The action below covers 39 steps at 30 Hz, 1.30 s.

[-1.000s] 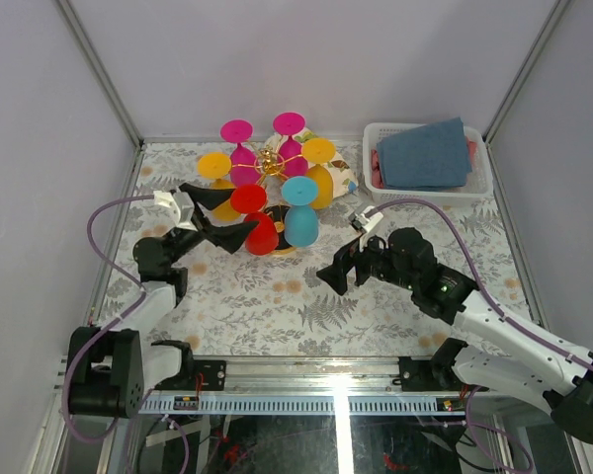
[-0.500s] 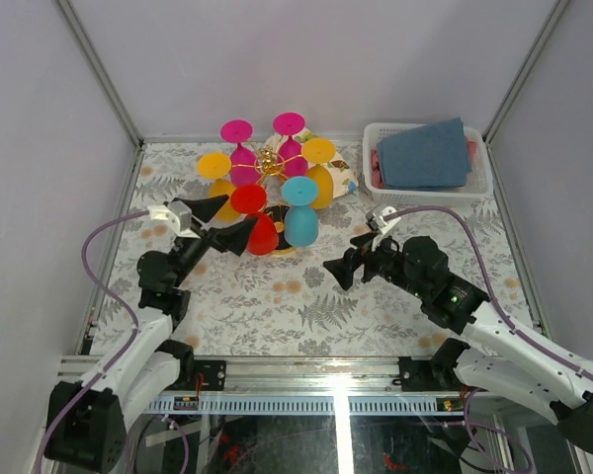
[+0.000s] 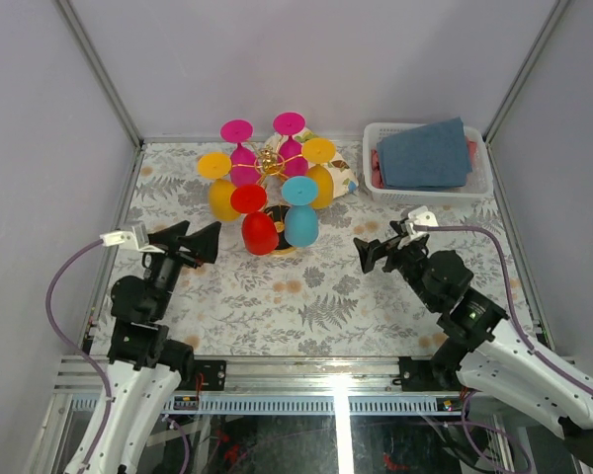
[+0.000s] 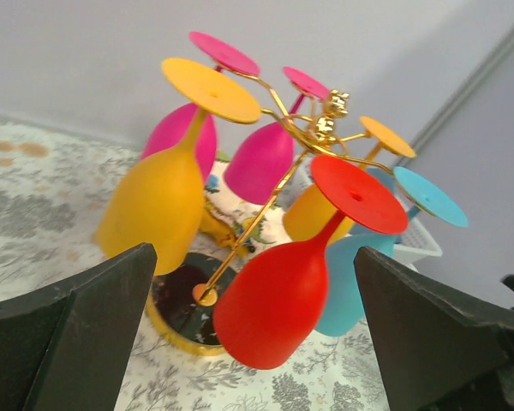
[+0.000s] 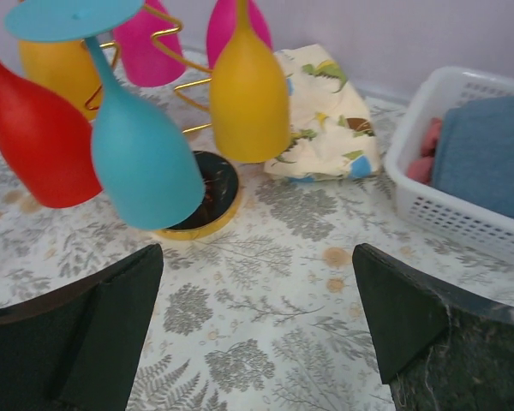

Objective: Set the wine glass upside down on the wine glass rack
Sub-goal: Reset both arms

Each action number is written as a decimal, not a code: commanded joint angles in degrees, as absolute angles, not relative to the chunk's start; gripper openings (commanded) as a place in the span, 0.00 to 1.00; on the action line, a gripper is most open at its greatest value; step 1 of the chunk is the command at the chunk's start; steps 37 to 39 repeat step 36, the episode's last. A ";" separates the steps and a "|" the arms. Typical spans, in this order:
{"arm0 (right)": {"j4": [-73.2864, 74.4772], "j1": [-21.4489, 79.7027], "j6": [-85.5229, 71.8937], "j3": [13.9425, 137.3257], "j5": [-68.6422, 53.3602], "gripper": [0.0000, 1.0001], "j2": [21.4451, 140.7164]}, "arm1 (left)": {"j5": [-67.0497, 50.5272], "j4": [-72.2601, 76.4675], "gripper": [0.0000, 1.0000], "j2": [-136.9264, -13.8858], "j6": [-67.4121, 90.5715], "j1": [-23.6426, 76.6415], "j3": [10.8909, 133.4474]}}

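Note:
The wine glass rack point(image 3: 268, 160), a gold wire tree on a round black gold-rimmed base point(image 4: 173, 301), stands at the back centre. Several wine glasses hang upside down from its arms: pink, yellow, red and blue. The red wine glass point(image 3: 257, 229) hangs nearest my left gripper point(image 3: 196, 243), which is open and empty, a short way to its left. In the left wrist view the red glass point(image 4: 278, 295) shows between the spread fingers but beyond them. My right gripper point(image 3: 376, 253) is open and empty, to the right of the blue glass point(image 3: 299, 222).
A white basket point(image 3: 381, 133) holding a folded blue cloth point(image 3: 425, 153) sits at the back right. A dinosaur-print cloth point(image 5: 325, 111) lies behind the rack's base point(image 5: 216, 195). Pale walls and a metal frame enclose the fern-patterned table point(image 3: 306, 296).
Both arms have drawn back from the rack. The left gripper moved left and down from the red glass; the right gripper moved right.

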State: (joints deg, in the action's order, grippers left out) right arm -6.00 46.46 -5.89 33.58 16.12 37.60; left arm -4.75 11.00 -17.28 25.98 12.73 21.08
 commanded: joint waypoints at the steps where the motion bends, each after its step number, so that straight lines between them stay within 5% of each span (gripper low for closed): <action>1: -4.84 46.38 -1.80 34.56 26.28 0.99 34.15 | 4.69 -8.26 1.00 -16.78 21.99 12.98 29.72; 16: 1.13 46.40 -8.64 26.62 38.68 0.99 15.66 | 12.65 -13.49 1.00 -15.63 15.07 12.90 34.93; 39: 1.22 46.41 -7.44 25.65 39.15 0.99 16.75 | 10.47 -11.20 1.00 -15.00 14.23 12.48 34.36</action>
